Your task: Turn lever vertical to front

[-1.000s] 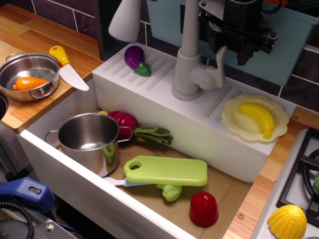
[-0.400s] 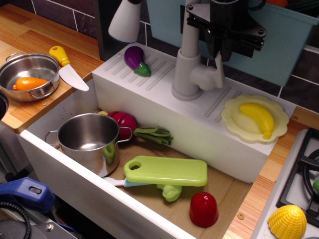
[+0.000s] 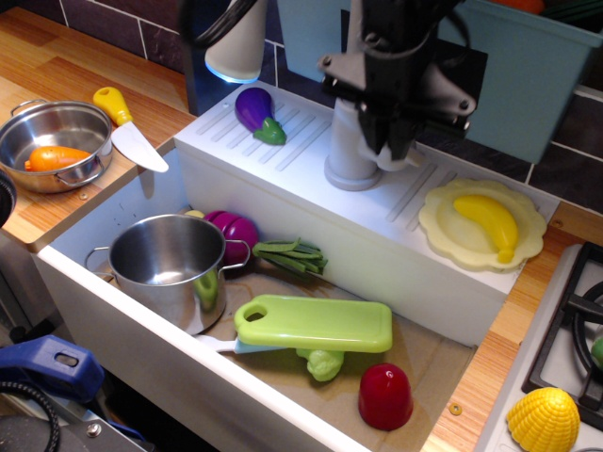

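Our black gripper (image 3: 394, 149) hangs low over the round base of the grey toy faucet (image 3: 350, 155), and its body hides its own fingertips, so we cannot tell whether they are spread wide, narrowed, or closed on anything. The small matte grey plastic paddle-shaped lever (image 3: 407, 158) lies directly under and between where the fingers should be; only a pale sliver of it shows at the gripper's lower right edge, jutting from the right side of the faucet base. Its long axis is hidden, so we cannot say whether it stands upright or has begun to tip. We judge that the coming move turns on this: the lever sits at the fingers, not apart from them, and must swing toward the sink. Counting outward: one lever, one faucet, one purple eggplant (image 3: 254, 111), one yellow banana (image 3: 488, 221) on one pale plate (image 3: 433, 221), two steel pots (image 3: 170, 264), one green cutting board (image 3: 313, 323), one yellow-handled knife (image 3: 127, 127).
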Available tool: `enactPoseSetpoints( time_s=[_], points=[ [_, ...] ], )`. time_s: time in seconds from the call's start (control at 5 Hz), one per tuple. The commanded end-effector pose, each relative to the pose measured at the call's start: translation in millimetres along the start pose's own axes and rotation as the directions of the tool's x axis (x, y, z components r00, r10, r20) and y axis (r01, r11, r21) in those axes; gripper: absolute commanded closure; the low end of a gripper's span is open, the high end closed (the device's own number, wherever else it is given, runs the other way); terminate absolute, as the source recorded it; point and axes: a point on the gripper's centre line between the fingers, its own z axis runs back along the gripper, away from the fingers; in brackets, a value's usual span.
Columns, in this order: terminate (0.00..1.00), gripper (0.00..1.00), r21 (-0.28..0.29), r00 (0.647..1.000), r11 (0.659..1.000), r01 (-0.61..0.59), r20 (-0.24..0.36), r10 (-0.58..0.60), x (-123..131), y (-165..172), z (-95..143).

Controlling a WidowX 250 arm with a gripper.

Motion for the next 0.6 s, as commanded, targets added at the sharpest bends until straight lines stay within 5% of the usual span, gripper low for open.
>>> enactPoseSetpoints(
  time_s=[0.0,0.2,0.4],
  points=[
    [0.00,1.00,-0.055,0.999,0.998,-0.042,-0.006,0.042,-21.2,5.0,-12.5],
    [0.00,1.00,-0.075,0.999,0.996,-0.043,0.027,0.045,-33.5,8.4,-31.4],
    [1.00,1.00,-0.098,0.998,0.994,-0.043,0.037,0.047,-37.2,9.8,-39.7]
  ],
)
